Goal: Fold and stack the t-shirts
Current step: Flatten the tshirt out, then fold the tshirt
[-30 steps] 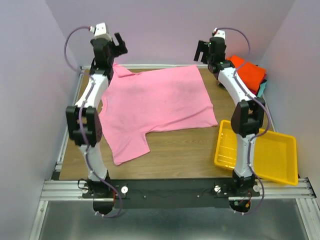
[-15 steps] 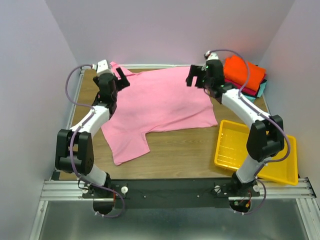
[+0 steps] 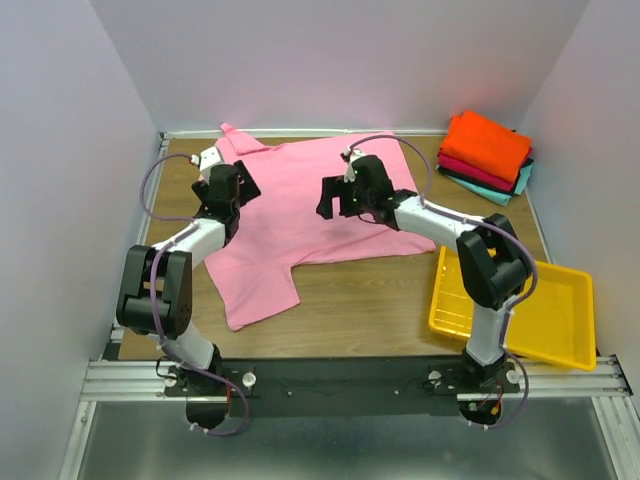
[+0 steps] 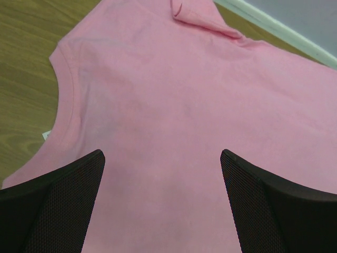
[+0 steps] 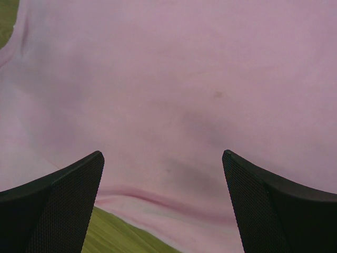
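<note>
Pink t-shirt spread flat, far-left half of surface. Left pincer wide, empty, over collar side. Right pincer wide, empty, over shirt middle. Folded t-shirt stack at far-right corner.

yellow tray: near-right table corner | wooden table: brown grain | aluminium rail: near edge

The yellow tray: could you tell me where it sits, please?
In the top view, the yellow tray lies at the near right corner of the table, right of the pink t-shirt and nearer than the folded stack.
</note>
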